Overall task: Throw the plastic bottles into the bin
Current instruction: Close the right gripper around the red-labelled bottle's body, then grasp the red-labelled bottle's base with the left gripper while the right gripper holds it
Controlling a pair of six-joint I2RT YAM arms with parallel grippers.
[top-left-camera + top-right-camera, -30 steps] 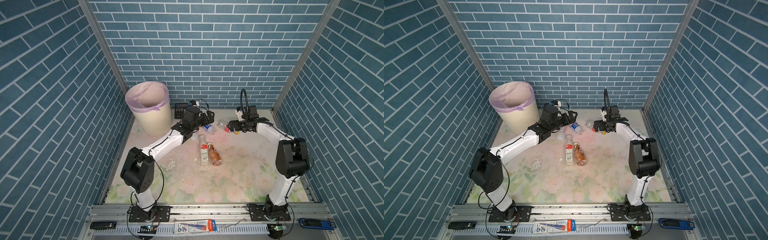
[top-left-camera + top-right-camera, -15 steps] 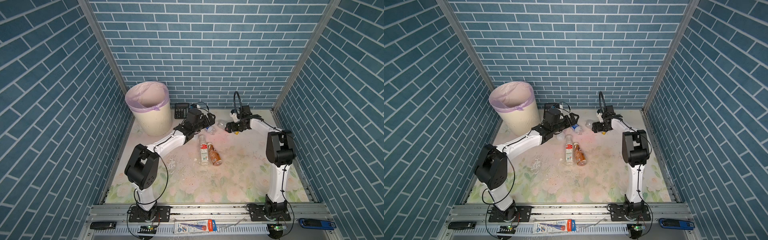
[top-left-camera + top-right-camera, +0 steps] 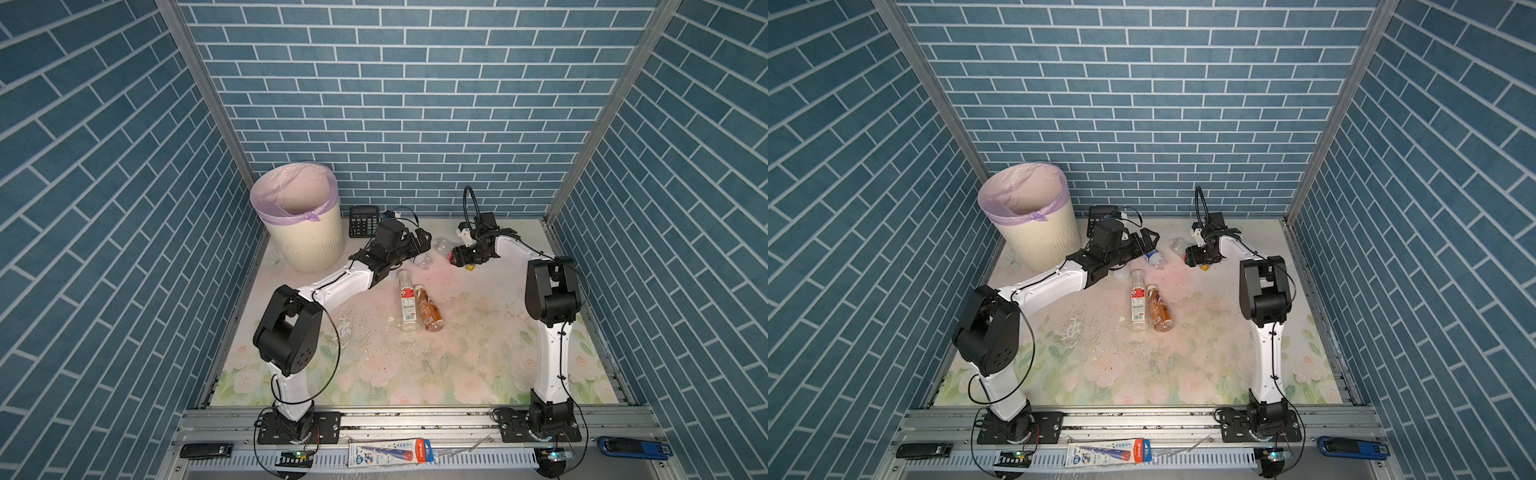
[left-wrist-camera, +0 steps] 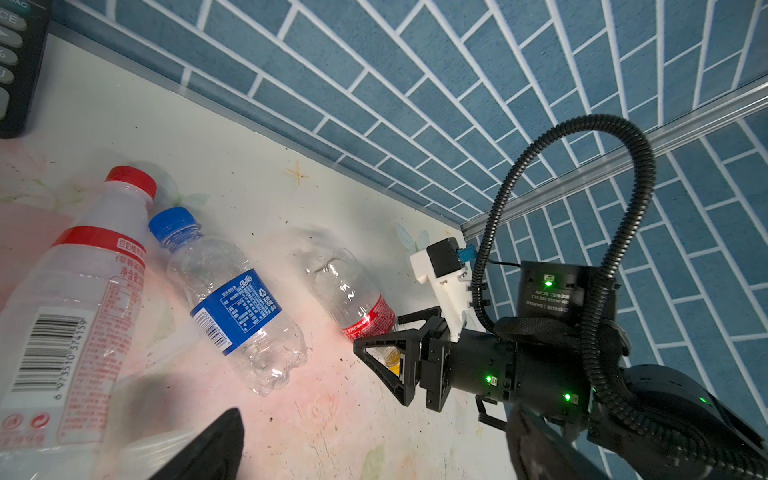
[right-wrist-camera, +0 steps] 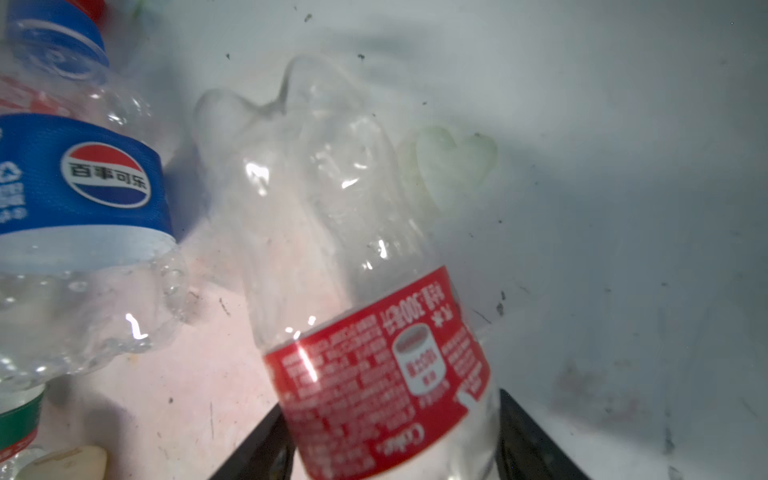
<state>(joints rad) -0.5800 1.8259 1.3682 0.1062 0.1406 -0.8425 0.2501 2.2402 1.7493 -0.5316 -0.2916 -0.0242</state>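
While the left claw (image 3: 424, 241) gapes empty, the right claw (image 4: 378, 334) straddles the lying clear red-labelled plastic bottle (image 4: 345, 291), base pointing back-left; whether it is clamped I cannot tell.

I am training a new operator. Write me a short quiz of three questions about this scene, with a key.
1. True or false: the bin stands next to the right arm's base.
2. Which bottle lies between the fingers of the right gripper? A) blue-label bottle B) red-label bottle C) red-capped bottle
3. How many bottles lie side by side in the middle of the table?
Key: 1 false, it stands in the far left corner, by the calculator. 2 B. 3 two: the white-label bottle and the amber bottle.
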